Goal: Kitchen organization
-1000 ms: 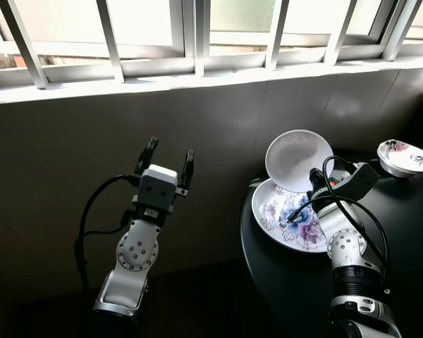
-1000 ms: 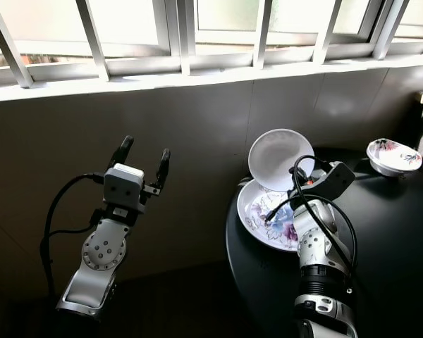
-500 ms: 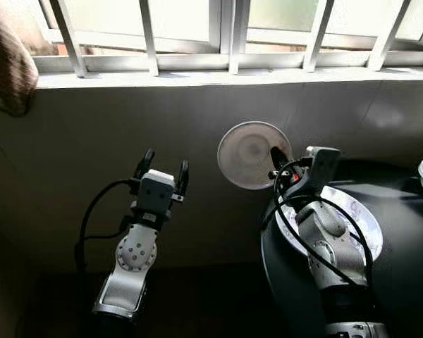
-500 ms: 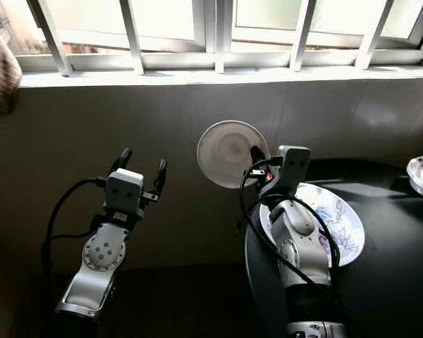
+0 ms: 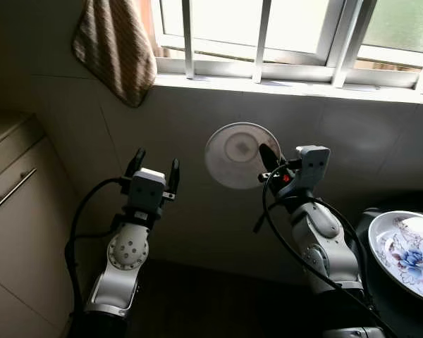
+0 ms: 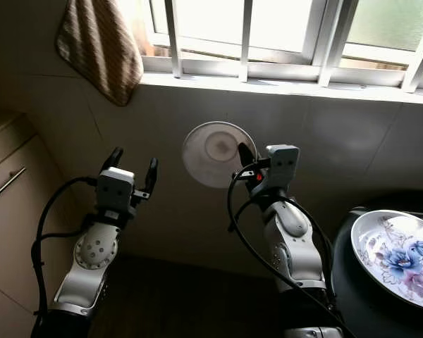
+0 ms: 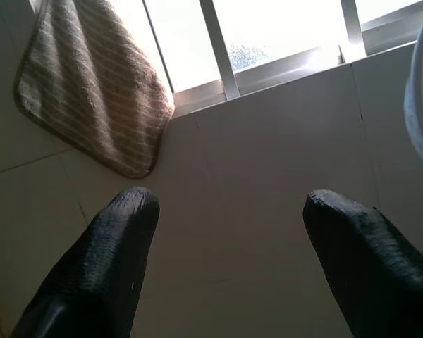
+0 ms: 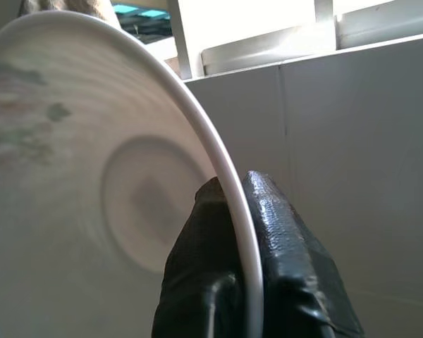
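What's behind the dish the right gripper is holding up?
Behind the white dish, pinched at its rim by the right gripper, is grey tiled wall below the window sill. The patch of wall directly behind the dish is covered.

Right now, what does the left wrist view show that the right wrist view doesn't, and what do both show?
Left wrist view: the open left gripper holding nothing, and a striped towel hanging below the window. Right wrist view: the right gripper pinching the rim of the white bowl, seen from its inside. Both share the tiled wall and the bright barred window.
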Robot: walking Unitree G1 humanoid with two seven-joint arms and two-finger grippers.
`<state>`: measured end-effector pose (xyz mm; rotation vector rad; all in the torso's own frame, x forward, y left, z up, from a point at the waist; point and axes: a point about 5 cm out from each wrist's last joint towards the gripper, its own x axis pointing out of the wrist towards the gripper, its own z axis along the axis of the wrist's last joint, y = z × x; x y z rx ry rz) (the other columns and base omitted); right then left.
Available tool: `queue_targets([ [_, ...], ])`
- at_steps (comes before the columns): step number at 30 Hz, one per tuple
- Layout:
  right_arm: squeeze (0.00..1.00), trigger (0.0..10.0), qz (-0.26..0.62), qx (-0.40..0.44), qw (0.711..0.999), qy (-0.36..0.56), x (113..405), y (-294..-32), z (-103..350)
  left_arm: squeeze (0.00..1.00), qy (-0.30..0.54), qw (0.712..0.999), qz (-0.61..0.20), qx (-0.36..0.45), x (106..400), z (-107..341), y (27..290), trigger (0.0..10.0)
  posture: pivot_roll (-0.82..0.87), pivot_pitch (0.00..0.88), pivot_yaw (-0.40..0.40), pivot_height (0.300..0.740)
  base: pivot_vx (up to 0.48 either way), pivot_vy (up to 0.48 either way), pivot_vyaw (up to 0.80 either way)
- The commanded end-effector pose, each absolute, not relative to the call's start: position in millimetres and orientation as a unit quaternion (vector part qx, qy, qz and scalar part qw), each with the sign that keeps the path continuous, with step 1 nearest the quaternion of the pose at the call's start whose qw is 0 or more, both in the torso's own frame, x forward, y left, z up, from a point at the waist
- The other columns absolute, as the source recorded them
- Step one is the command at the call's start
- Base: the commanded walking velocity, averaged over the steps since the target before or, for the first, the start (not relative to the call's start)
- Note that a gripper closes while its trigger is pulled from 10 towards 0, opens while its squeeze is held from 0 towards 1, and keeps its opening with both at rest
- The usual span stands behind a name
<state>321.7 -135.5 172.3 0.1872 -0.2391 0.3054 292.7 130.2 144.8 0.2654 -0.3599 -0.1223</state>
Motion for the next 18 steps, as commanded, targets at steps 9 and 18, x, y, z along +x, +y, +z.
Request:
queue_targets([
  [9, 0.0, 0.0, 0.162, 0.06, 0.969, -0.175, 320, -129, 191, 0.0, -0.205, 0.966, -0.06, 0.144, 292, 154, 131, 10.0, 0.03, 0.0, -0.023, 0.74, 0.0, 0.0, 0.8],
  [18, 0.0, 0.0, 0.167, 0.022, 0.964, -0.204, 318, -125, 198, 0.0, -0.221, 0.964, -0.045, 0.143, 294, 160, 135, 10.0, 0.03, 0.0, -0.022, 0.74, 0.09, 0.0, 0.8],
])
